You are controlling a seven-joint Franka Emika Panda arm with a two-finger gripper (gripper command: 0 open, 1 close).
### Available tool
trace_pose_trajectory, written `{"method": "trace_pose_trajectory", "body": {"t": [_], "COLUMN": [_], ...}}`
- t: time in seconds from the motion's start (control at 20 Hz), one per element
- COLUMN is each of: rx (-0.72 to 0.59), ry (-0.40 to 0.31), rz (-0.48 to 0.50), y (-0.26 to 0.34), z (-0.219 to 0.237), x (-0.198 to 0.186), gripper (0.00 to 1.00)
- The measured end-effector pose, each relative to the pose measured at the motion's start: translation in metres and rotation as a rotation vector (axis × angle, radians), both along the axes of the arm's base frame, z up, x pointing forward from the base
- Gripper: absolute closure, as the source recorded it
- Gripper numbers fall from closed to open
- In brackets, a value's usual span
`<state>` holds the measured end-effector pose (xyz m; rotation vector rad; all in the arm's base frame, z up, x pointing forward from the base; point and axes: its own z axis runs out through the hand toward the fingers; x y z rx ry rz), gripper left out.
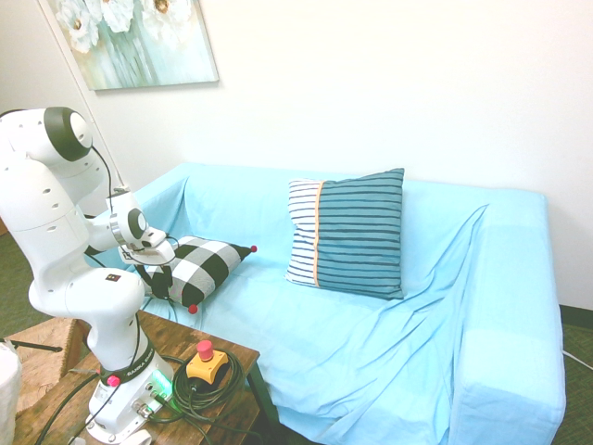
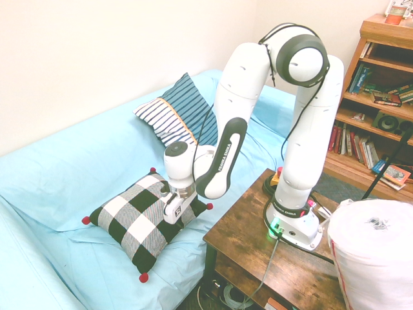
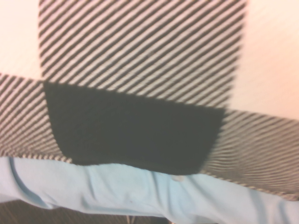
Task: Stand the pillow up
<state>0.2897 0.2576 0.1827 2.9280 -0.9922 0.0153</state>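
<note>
The pillow (image 1: 208,258) (image 2: 132,219), black-and-white checked with red pom-poms at its corners, lies flat on the light blue sofa (image 1: 371,324) (image 2: 51,174) at the end nearest the arm. My gripper (image 1: 156,276) (image 2: 170,219) points down at the pillow's edge on the side of the wooden table, right at the fabric. Its fingers are hidden against the checks. In the wrist view the pillow's (image 3: 140,70) checked cloth fills almost the whole picture, with a strip of blue sofa cover (image 3: 117,186) along one side.
A larger teal-and-white striped pillow (image 1: 347,232) (image 2: 177,116) leans upright against the sofa back, further along. The wooden table (image 1: 236,357) (image 2: 251,226) stands close against the sofa front. A bookshelf (image 2: 381,97) and a white roll (image 2: 374,252) are behind the arm.
</note>
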Motion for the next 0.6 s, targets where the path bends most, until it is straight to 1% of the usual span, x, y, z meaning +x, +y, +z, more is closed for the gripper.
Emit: {"method": "trace_pose_trajectory", "body": {"t": [0.3, 0.45, 0.6], "rx": [0.0, 0.021, 0.037], "ry": [-0.015, -0.023, -0.028], "rz": [-0.036, -0.061, -0.08], "y": [0.038, 0.048, 0.047], "z": [-0.051, -0.083, -0.106], "x": [-0.017, -0.013, -0.008], "gripper": [0.0, 0.0, 0.0]}}
